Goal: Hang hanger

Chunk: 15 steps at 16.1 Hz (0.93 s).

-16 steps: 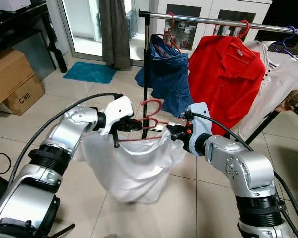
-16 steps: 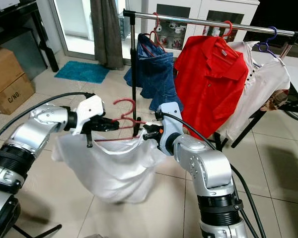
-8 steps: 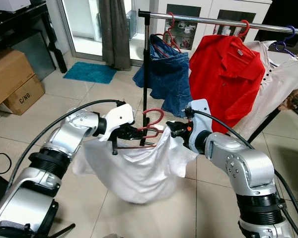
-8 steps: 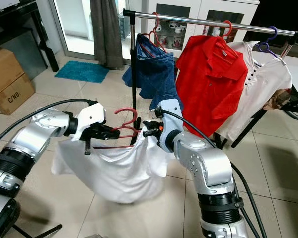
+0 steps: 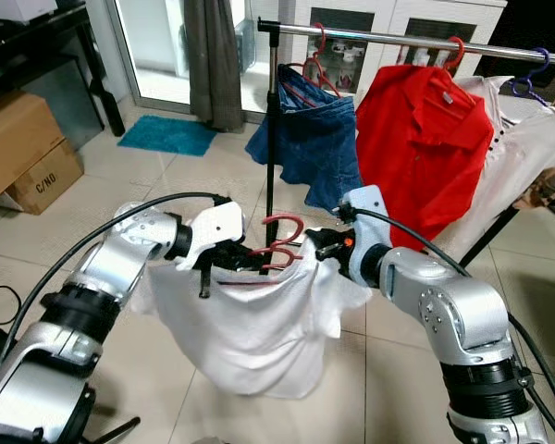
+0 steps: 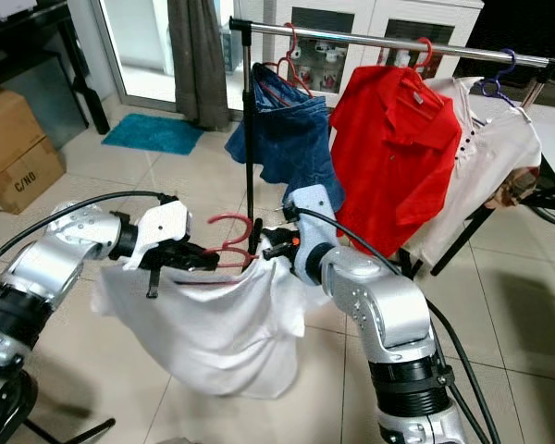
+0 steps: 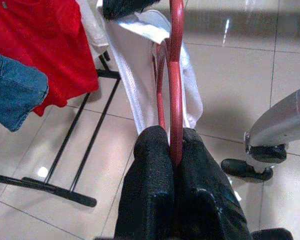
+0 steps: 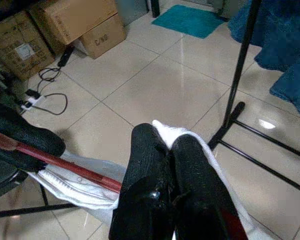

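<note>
So both arms are out in front of the clothes rail (image 5: 398,39), holding a red hanger (image 5: 276,248) with a white shirt (image 5: 259,324) draped on it, low down and well short of the bar. From the head views it's hard to say exactly how each gripper has it, but the wrist cams clear that up. On the left wrist cam the left gripper (image 7: 174,147) has its two black fingers pressed together right on the hanger's red wire, with the white fabric running along it. On the right wrist cam the right gripper (image 8: 166,150) is pinched tight on a bunched bit of the white shirt, the hanger's red bar passing just beside it.

Compared to a second ago, the shirt has pulled up more onto the hanger and now hangs longer and flatter below it, and the left gripper sits a bit lower and closer in.

On the rail: a blue denim garment (image 5: 310,139), a red polo (image 5: 421,139) and a white top (image 5: 527,157), each on its own hanger. Cardboard boxes (image 5: 23,148) sit off to the left, closed, so can't tell what's in them.
</note>
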Motion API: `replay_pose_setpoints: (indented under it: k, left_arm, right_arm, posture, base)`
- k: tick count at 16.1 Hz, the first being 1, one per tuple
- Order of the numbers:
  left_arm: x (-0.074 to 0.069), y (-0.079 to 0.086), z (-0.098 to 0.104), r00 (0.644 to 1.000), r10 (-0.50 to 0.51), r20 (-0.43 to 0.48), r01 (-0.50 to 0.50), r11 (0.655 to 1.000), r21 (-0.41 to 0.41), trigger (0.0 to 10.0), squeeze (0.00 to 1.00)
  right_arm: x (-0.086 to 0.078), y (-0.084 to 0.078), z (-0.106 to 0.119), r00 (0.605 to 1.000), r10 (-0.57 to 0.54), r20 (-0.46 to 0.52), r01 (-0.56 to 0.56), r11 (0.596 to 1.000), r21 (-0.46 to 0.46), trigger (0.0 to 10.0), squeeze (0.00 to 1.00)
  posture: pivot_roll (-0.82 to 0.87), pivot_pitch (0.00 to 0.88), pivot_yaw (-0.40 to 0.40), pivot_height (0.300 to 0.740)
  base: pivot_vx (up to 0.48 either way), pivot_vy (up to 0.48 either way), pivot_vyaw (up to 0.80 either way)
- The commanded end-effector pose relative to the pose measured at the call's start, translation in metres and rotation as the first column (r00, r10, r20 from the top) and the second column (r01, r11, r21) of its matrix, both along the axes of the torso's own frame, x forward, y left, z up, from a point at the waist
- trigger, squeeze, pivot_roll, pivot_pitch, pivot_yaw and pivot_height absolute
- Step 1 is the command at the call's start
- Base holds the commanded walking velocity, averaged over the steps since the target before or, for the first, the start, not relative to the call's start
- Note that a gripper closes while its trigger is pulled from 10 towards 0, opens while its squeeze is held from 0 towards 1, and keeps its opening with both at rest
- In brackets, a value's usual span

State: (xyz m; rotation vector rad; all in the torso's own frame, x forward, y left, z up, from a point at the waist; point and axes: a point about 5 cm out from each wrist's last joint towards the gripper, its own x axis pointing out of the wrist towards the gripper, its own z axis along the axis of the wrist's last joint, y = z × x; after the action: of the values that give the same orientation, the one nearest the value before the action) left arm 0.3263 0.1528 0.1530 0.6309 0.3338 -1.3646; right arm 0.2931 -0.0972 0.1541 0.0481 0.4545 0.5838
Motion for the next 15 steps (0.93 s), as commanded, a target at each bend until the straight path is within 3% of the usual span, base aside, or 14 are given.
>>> replay_pose_setpoints:
  k: [1,4,8,12,13,14,15]
  left_arm:
    - [0.0,0.0,0.007,1.0,-0.014,0.016,0.014,1.0,-0.018,0.0,0.0]
    - [-0.003,0.004,0.011,1.0,-0.01,0.015,0.01,0.999,-0.039,0.0,0.0]
    - [-0.003,0.011,0.015,1.0,0.008,0.022,-0.007,0.999,-0.041,0.0,0.0]
    - [-0.005,0.014,0.017,1.0,0.006,0.018,-0.005,0.999,-0.045,0.0,0.0]
    - [-0.005,0.014,0.018,1.0,-0.001,0.018,0.002,0.999,-0.044,0.0,0.0]
    - [-0.006,0.014,0.02,1.0,-0.021,0.016,0.021,0.999,-0.048,0.0,0.0]
    - [-0.008,0.012,0.022,0.999,-0.049,0.012,0.05,0.997,-0.056,0.0,0.0]
  right_arm:
    - [-0.001,0.003,0.009,0.999,0.027,0.043,-0.028,0.999,0.031,10.0,1.0]
    - [-0.002,0.002,0.011,0.998,0.045,0.053,-0.046,0.998,0.034,10.0,1.0]
    - [-0.007,-0.001,0.022,0.976,0.19,0.111,-0.191,0.982,0.004,10.0,1.0]
    - [-0.012,-0.006,0.034,0.915,0.351,0.2,-0.341,0.936,-0.081,10.0,1.0]
    - [-0.014,-0.008,0.037,0.889,0.407,0.211,-0.395,0.913,-0.101,10.0,0.95]
    - [-0.02,-0.008,0.041,0.842,0.491,0.223,-0.48,0.871,-0.104,10.0,0.0]
    - [-0.025,-0.008,0.042,0.803,0.553,0.221,-0.542,0.832,-0.116,10.0,0.0]
  posture:
    - [-0.17,0.0,-0.005,0.74]
    - [-0.17,0.0,-0.009,0.74]
    - [-0.16,0.0,-0.022,0.74]
    - [-0.16,0.0,-0.015,0.74]
    - [-0.16,0.0,-0.009,0.74]
    - [-0.16,0.0,-0.005,0.74]
    - [-0.16,0.0,-0.004,0.74]
  base:
    - [0.0,0.0,0.0]
    - [0.0,0.0,0.0]
    - [0.0,0.0,0.0]
    - [0.0,0.0,0.0]
    - [0.0,0.0,0.0]
    - [0.0,0.0,0.0]
    - [0.0,0.0,0.0]
